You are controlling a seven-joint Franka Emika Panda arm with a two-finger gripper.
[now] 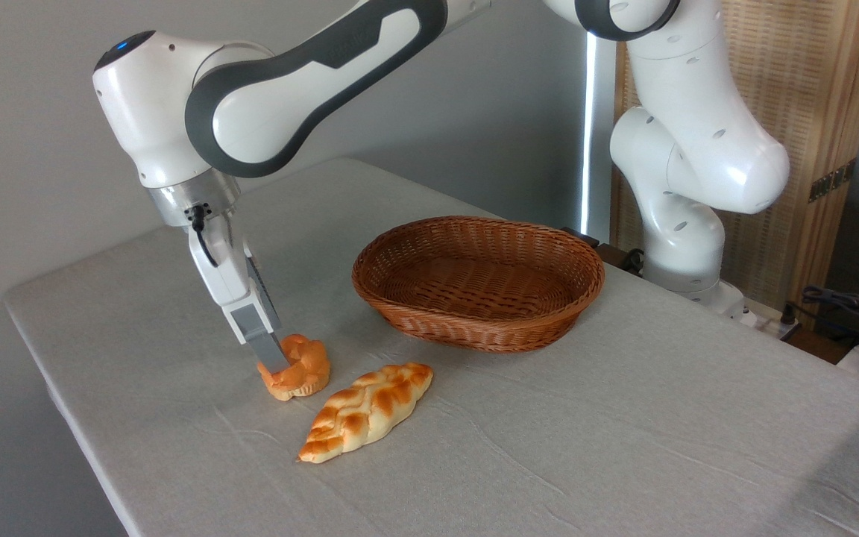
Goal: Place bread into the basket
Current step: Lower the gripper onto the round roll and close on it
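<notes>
One table (623, 447) under a pale grey cloth carries everything, and the landmark on it is the oval wicker basket (479, 282), sitting empty, nothing in it at all, only bare weave on its floor. Down-left of that basket, well apart from its rim, lies the braided loaf (367, 411), long axis running from lower left up toward the basket, untouched and not the target. Just left of the loaf's upper end, and farther left of the basket, sits the bread (297, 367), the small round knotted bun, resting flat on the cloth. And here is the arm, reaching over from the right with its wrist leaning, the gripper (274, 356) low on the bun's left shoulder. The near grey fingertip (271, 352) is pressed against the bun's left side; the far finger shows partly behind the near one, to its right, and the jaws stand at least partly open, though whether they have closed on the bun cannot be told from this angle. The bun has no long axis to speak of, so any squeeze across it should serve. What the next move turns on: the bun lies just right of that near finger, and the basket waits up and to the right of it, a lift-and-carry away.
</notes>
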